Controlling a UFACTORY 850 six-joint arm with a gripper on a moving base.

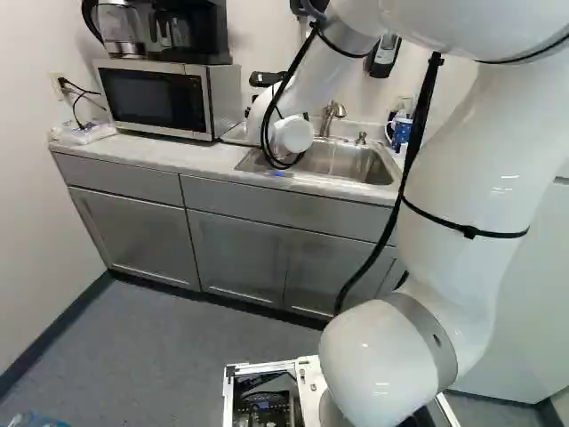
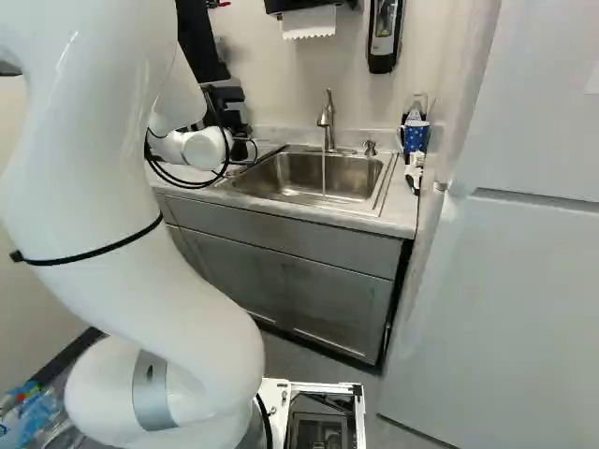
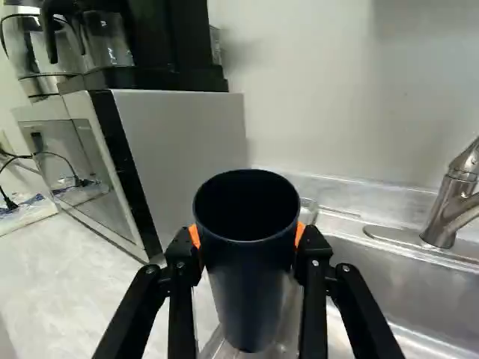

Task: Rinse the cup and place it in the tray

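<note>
Dark blue cup (image 3: 247, 292): it is upright in the pincer, mouth up, over the edge of the sink (image 2: 290, 170) on the microwave (image 3: 183, 142) side; whether its foot touches this edge, I cannot tell.
Orange pads (image 3: 301, 233): they press the cup from two sides, so the pincer (image 3: 247, 235) is holding it, opened as far as the cup is wide.
Running water (image 2: 324, 176): it falls from the faucet (image 2: 326, 120) into the sink, apart from the cup; I judge that rinsing is the step in hand.
Sink corner: from here, the next move probably calls for carrying the cup level to the stream, clear of the faucet, then tilting it.
Tray: I cannot make out its place.
</note>
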